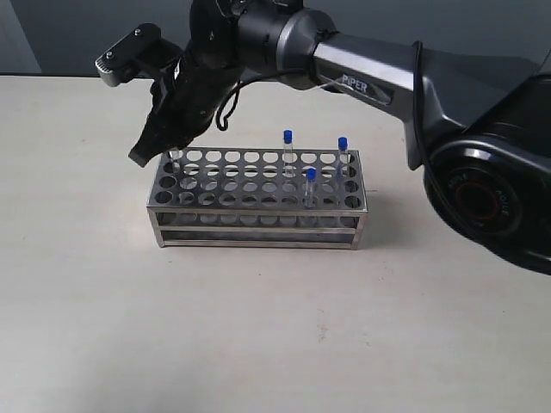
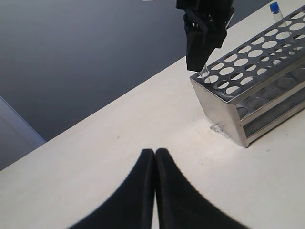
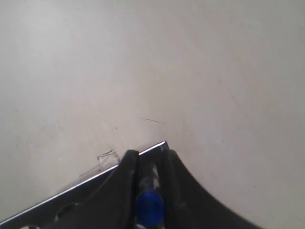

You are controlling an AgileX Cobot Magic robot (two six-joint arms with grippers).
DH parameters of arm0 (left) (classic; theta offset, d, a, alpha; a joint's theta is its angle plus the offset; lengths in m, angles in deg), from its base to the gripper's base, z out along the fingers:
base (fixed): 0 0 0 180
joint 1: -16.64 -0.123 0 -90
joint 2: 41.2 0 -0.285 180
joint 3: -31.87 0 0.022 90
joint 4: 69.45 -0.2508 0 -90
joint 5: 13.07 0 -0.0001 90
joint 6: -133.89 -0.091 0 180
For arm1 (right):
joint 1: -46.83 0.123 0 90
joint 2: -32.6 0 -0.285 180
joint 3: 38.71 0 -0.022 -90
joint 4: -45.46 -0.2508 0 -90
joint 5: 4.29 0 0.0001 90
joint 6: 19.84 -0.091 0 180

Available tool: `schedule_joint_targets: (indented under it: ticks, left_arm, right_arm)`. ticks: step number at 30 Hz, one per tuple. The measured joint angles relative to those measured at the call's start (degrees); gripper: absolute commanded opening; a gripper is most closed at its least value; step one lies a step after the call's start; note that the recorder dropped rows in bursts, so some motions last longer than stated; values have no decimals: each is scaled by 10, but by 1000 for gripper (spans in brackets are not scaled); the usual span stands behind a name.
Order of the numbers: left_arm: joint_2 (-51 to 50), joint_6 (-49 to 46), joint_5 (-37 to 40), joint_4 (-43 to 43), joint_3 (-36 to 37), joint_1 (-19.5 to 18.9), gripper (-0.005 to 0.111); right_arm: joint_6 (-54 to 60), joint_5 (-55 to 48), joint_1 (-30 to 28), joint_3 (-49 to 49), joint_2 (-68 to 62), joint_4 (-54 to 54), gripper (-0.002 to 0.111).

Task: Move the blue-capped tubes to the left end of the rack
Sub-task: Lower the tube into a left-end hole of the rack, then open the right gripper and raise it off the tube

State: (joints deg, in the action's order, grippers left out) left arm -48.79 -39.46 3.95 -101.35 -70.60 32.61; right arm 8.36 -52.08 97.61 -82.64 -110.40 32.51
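Off to the left, the left gripper (image 2: pixel 155 191) hangs over the bare table (image 2: pixel 95 157), its fingers pressed together with nothing between them. At the rack's (image 1: pixel 258 228) left end, the right gripper (image 1: pixel 155 153) has reached across and pinches one blue-capped tube (image 3: pixel 150 205), its lower end at a corner hole but not yet released. Toward the right end stand the other blue-capped tubes: a back-row tube (image 1: pixel 287 148), a front tube (image 1: pixel 311 185) and a far-right tube (image 1: pixel 342 153). By my judgement, the first transfer is nearly done and three are left.
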Motion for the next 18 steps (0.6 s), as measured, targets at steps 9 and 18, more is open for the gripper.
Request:
schedule_joint_targets:
  ticks: [9, 18]
  left_arm:
    - [0, 0, 0, 0, 0, 0, 1]
    - [0, 0, 0, 0, 0, 0, 1]
  right_arm:
    - [-22, -12, 0, 0, 0, -2, 48]
    - [-58, -30, 0, 0, 24, -5, 46]
